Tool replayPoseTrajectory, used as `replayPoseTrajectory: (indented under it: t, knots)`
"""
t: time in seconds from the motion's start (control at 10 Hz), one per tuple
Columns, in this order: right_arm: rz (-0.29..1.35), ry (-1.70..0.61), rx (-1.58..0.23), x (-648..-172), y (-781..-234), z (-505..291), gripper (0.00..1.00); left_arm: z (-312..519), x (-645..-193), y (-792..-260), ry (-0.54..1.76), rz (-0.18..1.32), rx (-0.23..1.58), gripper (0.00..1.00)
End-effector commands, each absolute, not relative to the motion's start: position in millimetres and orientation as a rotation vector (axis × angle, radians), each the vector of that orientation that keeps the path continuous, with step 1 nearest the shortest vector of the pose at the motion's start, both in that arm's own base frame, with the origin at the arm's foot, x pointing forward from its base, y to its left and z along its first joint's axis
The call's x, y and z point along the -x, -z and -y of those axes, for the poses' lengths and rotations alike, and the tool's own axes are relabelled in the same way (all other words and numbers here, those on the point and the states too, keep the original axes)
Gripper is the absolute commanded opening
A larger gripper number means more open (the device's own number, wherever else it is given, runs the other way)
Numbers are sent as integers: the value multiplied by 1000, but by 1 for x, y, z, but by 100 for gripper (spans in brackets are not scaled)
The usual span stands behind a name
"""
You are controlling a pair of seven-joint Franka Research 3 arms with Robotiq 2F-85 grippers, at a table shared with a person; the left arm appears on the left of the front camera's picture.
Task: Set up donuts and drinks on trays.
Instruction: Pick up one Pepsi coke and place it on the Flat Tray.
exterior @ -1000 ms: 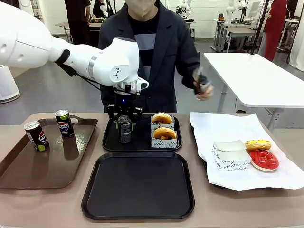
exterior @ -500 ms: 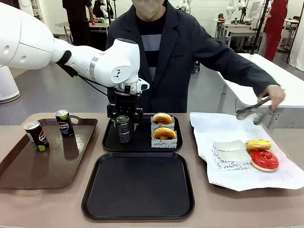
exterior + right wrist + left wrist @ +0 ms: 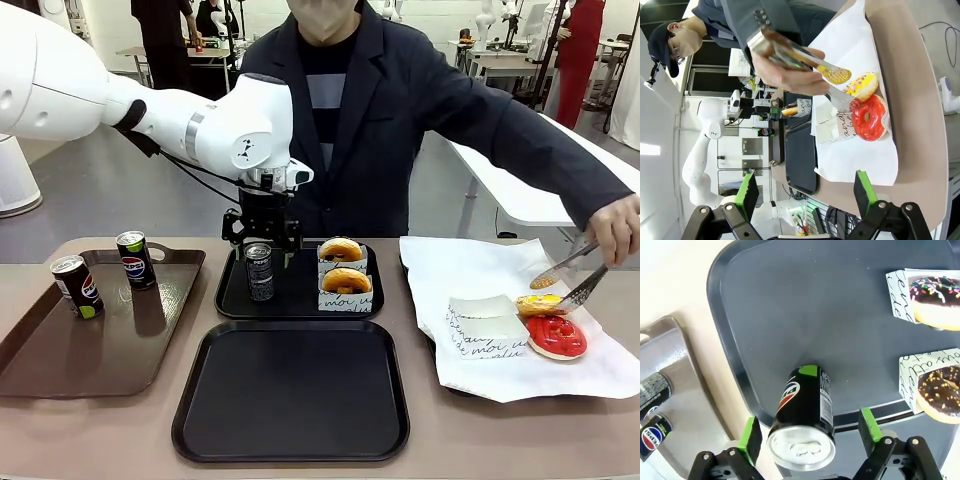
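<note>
Table: light brown, with three trays and a white paper on it.
Person: stands at the far side in a dark jacket, with one arm stretched over the white paper.
Left arm: white, comes in from the left and bends down over the far black tray.
Brown tray: on the left side of the table, and it has handles.
Near black tray: in the middle, close to the robot, with nothing on it.
Far black tray: just behind the near one, holding one can and two donuts.
White paper: spread out on the right side, with two donuts and an empty paper sleeve on it.
Left claw: wide apart, just above the can on the far black tray, one green pad on each side of the can's top, not touching it.
Right claw: wide apart and holding nothing.
Tongs: in the person's hand, with the tips right at the yellow donut.
Can on the far black tray: black, upright, on the left part of that tray.
Cans on the brown tray: two, upright, near its far left corner.
Sleeved donuts: two with chocolate tops, one behind the other, right of the can.
Red donut: on the paper, touching the yellow donut.
Yellow donut: just behind the red one.
</note>
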State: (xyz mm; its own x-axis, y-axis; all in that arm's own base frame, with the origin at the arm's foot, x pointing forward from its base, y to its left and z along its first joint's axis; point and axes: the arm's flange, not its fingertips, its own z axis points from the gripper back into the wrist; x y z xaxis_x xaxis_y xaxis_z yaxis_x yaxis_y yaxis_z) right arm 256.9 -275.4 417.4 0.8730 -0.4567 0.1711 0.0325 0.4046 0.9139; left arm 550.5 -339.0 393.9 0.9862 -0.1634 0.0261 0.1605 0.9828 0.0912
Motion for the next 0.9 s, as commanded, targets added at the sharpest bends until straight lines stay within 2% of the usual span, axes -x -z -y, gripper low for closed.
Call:
replayPoseTrajectory:
  t: [0.0,0.4,0.7,0.8]
  knots:
    - [422,315,-1123,-256,-417,277,100,329,-535,-414,172,43,-129,100]
    - [422,315,-1123,-256,-417,277,100,317,-480,-480,226,85,-96,100]
    - [422,315,-1123,-256,-417,277,100,291,-453,-500,224,92,-67,100]
    - [422,315,-1123,-256,-417,277,100,321,-473,-503,213,103,-105,100]
